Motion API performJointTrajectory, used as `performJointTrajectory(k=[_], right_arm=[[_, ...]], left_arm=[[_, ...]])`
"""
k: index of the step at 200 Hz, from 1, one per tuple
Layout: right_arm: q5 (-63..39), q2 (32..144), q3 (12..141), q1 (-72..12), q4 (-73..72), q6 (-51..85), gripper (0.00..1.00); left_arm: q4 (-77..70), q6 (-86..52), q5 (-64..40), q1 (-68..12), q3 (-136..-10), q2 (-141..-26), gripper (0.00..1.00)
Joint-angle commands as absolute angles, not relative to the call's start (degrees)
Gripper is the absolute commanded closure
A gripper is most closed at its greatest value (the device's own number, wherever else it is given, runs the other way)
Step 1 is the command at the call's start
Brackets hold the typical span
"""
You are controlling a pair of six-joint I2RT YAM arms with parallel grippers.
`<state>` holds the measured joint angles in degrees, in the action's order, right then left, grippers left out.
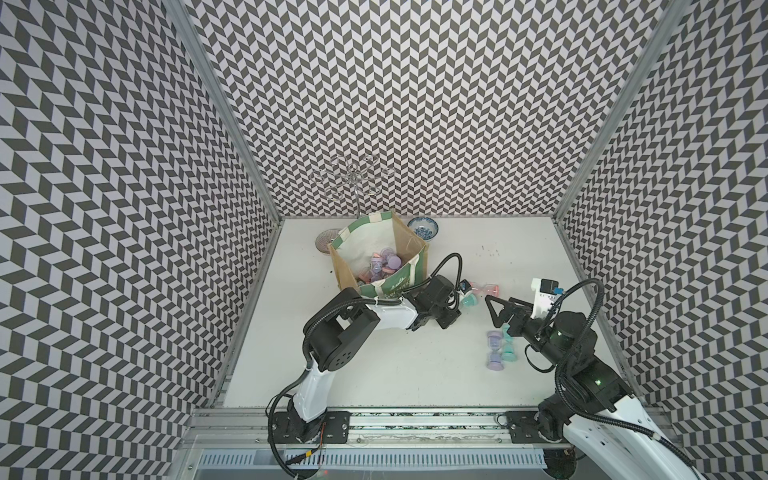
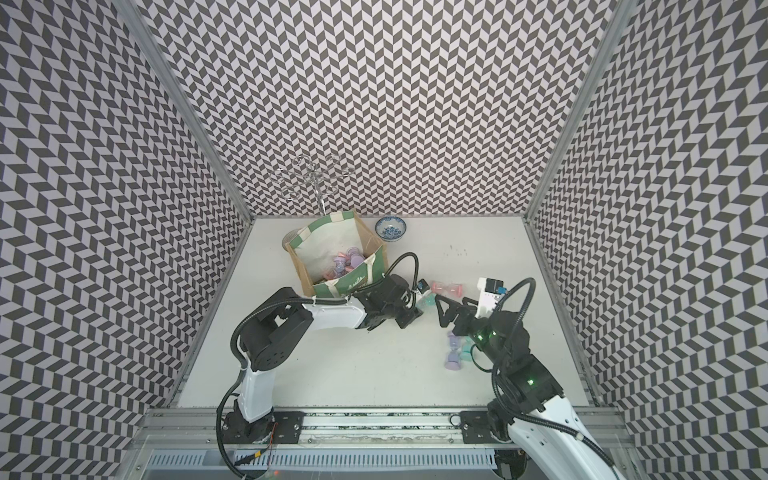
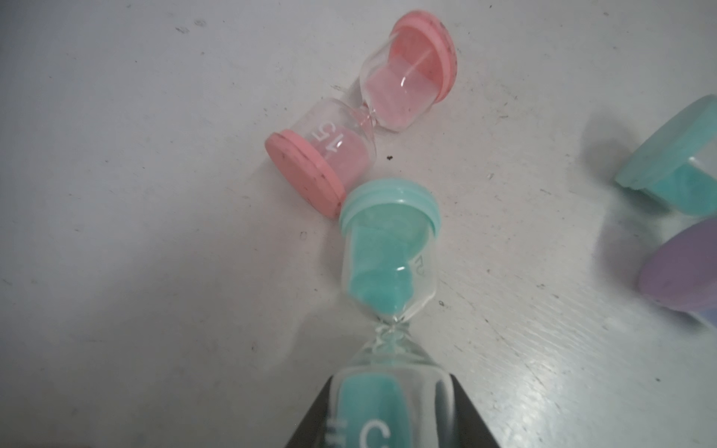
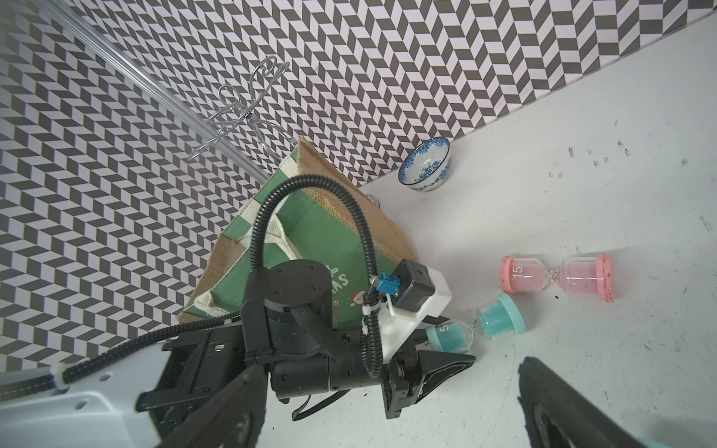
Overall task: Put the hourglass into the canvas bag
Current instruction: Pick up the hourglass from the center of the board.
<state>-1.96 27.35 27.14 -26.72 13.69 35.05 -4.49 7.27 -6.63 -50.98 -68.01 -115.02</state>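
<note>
Left gripper [image 3: 392, 382] is clamped on one bulb of the teal hourglass [image 3: 388, 248], which seems to rest on the tabletop [image 3: 135, 232], its free cap touching or just beside a pink hourglass [image 3: 361, 116]. Right gripper [image 1: 491, 312] hangs spread wide close by, facing it. The canvas bag [image 1: 347, 272] stands just behind the left arm [image 1: 386, 316], other hourglasses [image 1: 384, 266] inside.
</note>
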Motion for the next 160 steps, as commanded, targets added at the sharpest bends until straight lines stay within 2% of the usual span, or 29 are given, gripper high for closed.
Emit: performJointTrajectory(k=[1,80,160], right_arm=[[-2.0,26.6,27.4,-26.5,10.8,35.4,0.01],[-4.9,26.8,28.2,-26.5,7.9,33.8,0.01],[-13.8,27.4,28.1,-26.5,1.3,31.2,0.01]], left_arm=[[-7.4,6.4,-6.2,-51.6,-67.4,-111.4,0.66],[-5.1,1.2,-5.8,-51.9,-66.0,-100.8,0.70],[-1.8,-2.9,-1.2,-52.5,-61.6,-85.0,0.73]])
